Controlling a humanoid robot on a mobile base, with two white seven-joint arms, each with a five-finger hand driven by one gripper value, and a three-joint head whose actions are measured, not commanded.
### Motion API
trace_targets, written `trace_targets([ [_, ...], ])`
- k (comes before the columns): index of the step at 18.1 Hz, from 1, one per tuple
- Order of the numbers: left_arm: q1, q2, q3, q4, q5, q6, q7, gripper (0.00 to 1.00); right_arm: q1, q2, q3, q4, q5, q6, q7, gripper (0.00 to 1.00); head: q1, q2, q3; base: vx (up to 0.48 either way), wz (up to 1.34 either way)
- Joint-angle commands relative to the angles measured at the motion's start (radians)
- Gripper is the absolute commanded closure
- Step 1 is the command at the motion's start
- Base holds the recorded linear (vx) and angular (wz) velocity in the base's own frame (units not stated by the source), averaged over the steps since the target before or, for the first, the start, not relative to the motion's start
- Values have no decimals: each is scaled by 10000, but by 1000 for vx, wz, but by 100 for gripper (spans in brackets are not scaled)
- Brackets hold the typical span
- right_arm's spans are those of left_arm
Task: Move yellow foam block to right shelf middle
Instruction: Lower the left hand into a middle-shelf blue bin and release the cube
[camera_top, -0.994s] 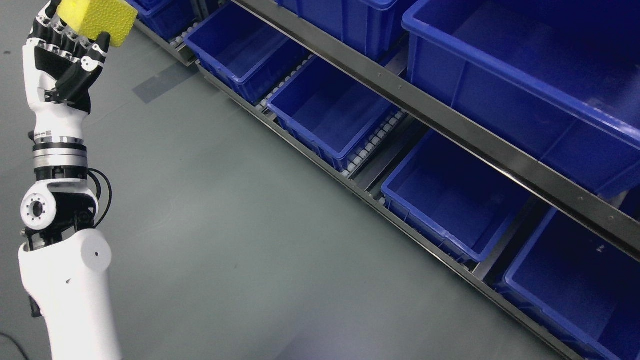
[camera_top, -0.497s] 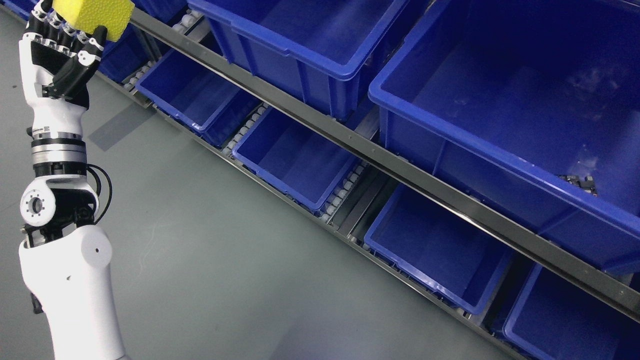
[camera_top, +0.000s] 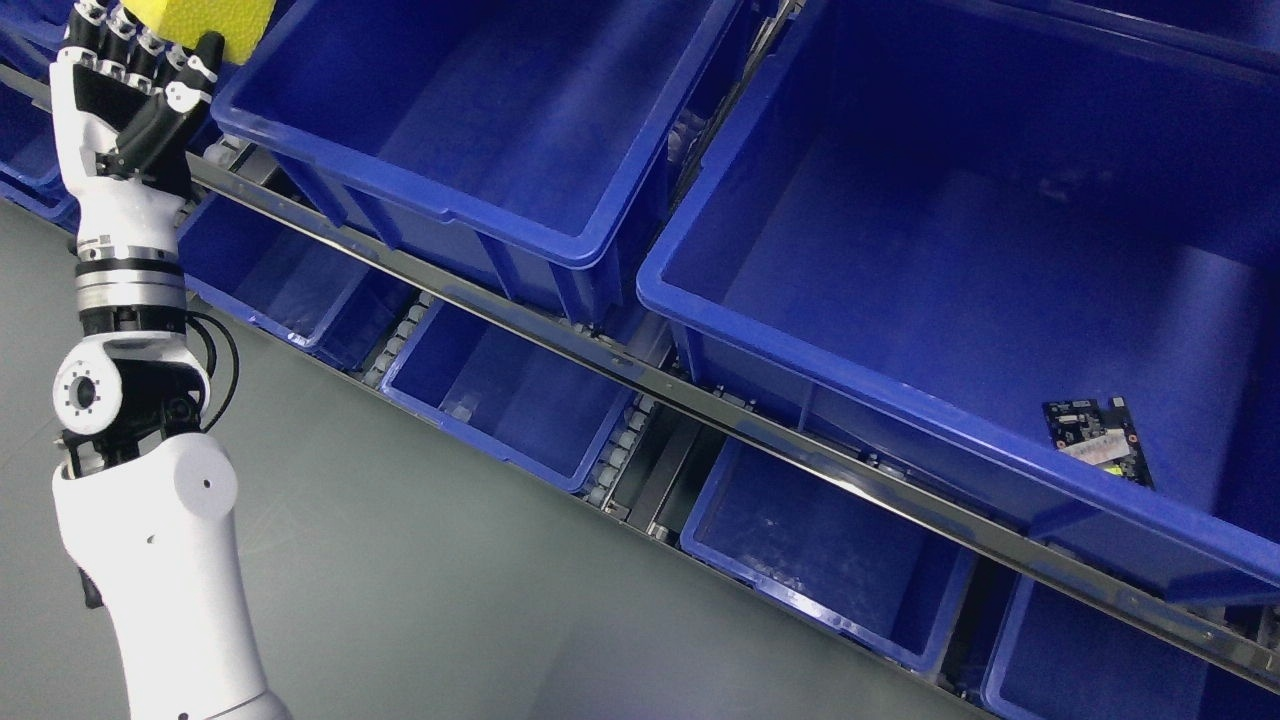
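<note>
The yellow foam block (camera_top: 205, 17) is at the top left corner of the head view, partly cut off by the picture's upper edge. My left hand (camera_top: 135, 85) is raised high, its fingers curled around the block's underside. The left arm rises from the lower left. In front of me stands a shelf rack with large blue bins: one upper bin (camera_top: 470, 120) just right of the block and a wider upper bin (camera_top: 960, 250) further right. The right arm does not show.
A small circuit board (camera_top: 1098, 437) lies in the wide right bin. Below a metal shelf rail (camera_top: 640, 375) sit smaller blue bins (camera_top: 500, 395) on rollers. Grey floor (camera_top: 400, 600) fills the lower left.
The whole picture has shifted: the camera has tilted up and drawn nearer the shelf, so the upper bins now fill the view. My left hand still holds the block aloft.
</note>
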Motion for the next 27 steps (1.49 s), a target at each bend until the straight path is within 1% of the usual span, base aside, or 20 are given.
trace_targets([
  [1,-1823,-89,-28,-36,-25,783,-25,69,15,-175,-12,-175,31,-5,3,0,0,0,0,113,-125],
  [4,-2976,-151,-302,25,-86,2056,6,69,15,-175,3,-175,31,-5,3,0,0,2,0,93,-80],
  [8,-3852,-74,-1696,651,-744,4281,-25,69,15,-175,3,-175,31,-5,3,0,0,2,0,37,0],
  [10,-3946,-104,-2356,1112,-1203,4606,-10,69,15,-175,-12,-175,31,-5,3,0,0,2,0,-5,0],
  [12,-3900,-150,-2910,1344,-1756,4638,6,68,15,-175,3,-175,31,-5,3,0,0,2,0,-5,0],
  [13,-3885,-166,-3094,1360,-1940,4745,6,62,15,-175,3,-175,31,-5,3,0,0,2,0,0,0],
  [14,-3915,-196,-3446,1375,-2185,5216,6,37,15,-175,-12,-175,31,-5,3,0,0,2,0,0,0],
  [15,-3946,-288,-3722,1375,-2324,5950,21,7,15,-175,3,-175,31,-5,3,0,0,2,0,0,0],
  [16,-3946,-298,-3740,1330,-2326,6367,67,0,15,-175,3,-175,31,-5,3,0,0,2,0,0,0],
  [19,-3931,-298,-3359,1070,-2326,6173,128,0,15,-175,3,-175,31,-5,3,0,0,2,0,0,0],
  [24,-3885,-298,-2531,-386,-2250,5054,67,0,15,-175,3,-175,31,-5,3,0,0,2,0,0,0],
  [26,-3443,-298,-2208,-939,-1517,4274,37,0,15,-175,-12,-175,31,-5,3,0,0,2,0,0,0],
  [27,-2893,-298,-2176,-1184,-1103,3982,-9,0,15,-175,3,-175,31,-5,3,0,0,2,0,0,0],
])
